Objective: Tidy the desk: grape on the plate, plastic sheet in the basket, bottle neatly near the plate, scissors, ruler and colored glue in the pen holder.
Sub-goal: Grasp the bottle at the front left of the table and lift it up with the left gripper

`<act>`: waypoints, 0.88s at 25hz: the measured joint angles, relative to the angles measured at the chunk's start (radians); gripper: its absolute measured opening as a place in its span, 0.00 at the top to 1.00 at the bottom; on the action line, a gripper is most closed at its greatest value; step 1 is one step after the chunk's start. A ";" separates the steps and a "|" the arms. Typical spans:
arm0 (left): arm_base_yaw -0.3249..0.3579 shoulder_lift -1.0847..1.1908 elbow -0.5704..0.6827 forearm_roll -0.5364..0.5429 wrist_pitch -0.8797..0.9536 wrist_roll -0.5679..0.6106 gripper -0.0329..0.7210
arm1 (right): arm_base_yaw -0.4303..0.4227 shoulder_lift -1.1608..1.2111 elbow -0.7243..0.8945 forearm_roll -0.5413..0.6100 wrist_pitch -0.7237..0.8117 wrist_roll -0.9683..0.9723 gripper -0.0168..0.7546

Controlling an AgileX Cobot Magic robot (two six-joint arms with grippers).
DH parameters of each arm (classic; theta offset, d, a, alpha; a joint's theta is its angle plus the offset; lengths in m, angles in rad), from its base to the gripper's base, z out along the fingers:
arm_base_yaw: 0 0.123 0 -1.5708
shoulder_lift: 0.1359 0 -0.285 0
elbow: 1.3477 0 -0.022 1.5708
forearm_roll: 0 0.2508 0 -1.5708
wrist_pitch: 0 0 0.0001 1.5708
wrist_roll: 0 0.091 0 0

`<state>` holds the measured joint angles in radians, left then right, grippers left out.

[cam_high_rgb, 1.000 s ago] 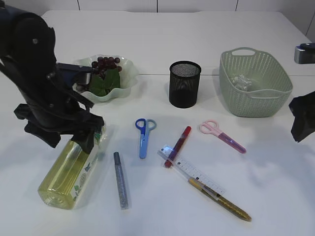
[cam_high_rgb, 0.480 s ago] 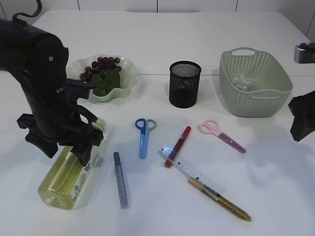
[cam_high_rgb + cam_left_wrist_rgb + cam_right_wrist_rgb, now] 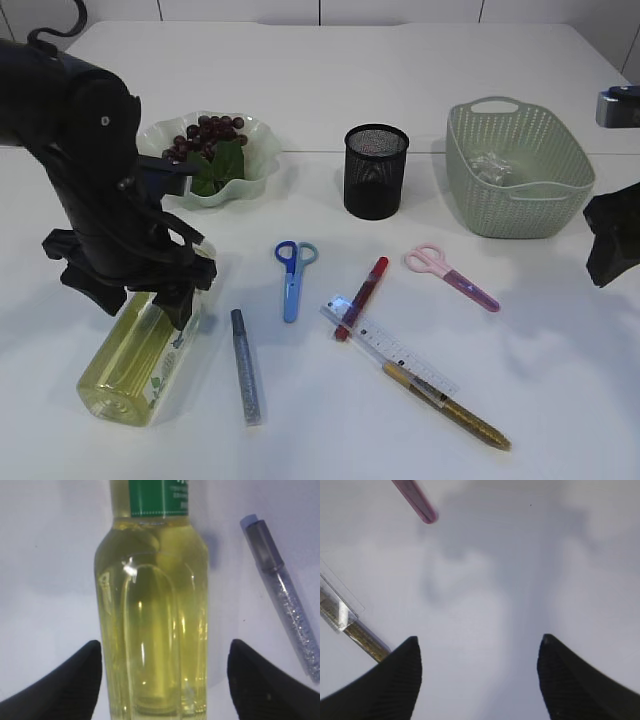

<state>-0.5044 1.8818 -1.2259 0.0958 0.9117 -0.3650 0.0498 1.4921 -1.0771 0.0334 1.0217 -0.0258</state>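
1. Exterior view: we see the left gripper (image 3: 150, 295) poised low over the bottle (image 3: 140, 350), which lies on its side on the white table (image 3: 330, 80), well short of the plate (image 3: 250, 180) that carries the grape (image 3: 208, 132).
2. From the left wrist we see the fingers (image 3: 55, 690) spread wide, one on each side of the yellow bottle (image 3: 152, 630), gripping nothing; the silver glue (image 3: 287, 597) lies just beside it.
3. We find the blue scissors (image 3: 292, 275), pink scissors (image 3: 450, 275), red glue (image 3: 362, 297), ruler (image 3: 395, 350) and gold glue (image 3: 450, 408) loose on the table in front of the black pen holder (image 3: 375, 172).
4. The plastic sheet (image 3: 490, 165) sits in the green basket (image 3: 520, 210).
5. From the right wrist we see the right gripper (image 3: 479, 680) parted wide and empty above bare table.
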 joint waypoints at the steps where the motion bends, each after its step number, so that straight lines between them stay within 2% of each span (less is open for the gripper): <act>1: 0.000 0.004 0.000 0.000 -0.002 -0.007 0.20 | 0.000 0.000 0.000 0.000 0.000 0.000 0.25; 8: 0.000 0.018 0.000 0.016 -0.008 -0.032 0.16 | 0.000 0.000 0.000 0.000 0.000 0.000 0.25; 22: 0.000 0.097 -0.001 0.031 -0.013 -0.048 0.16 | 0.000 0.000 0.000 0.000 0.000 -0.002 0.25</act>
<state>-0.5044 1.9784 -1.2272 0.1266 0.8989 -0.4134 0.0498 1.4921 -1.0771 0.0334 1.0217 -0.0276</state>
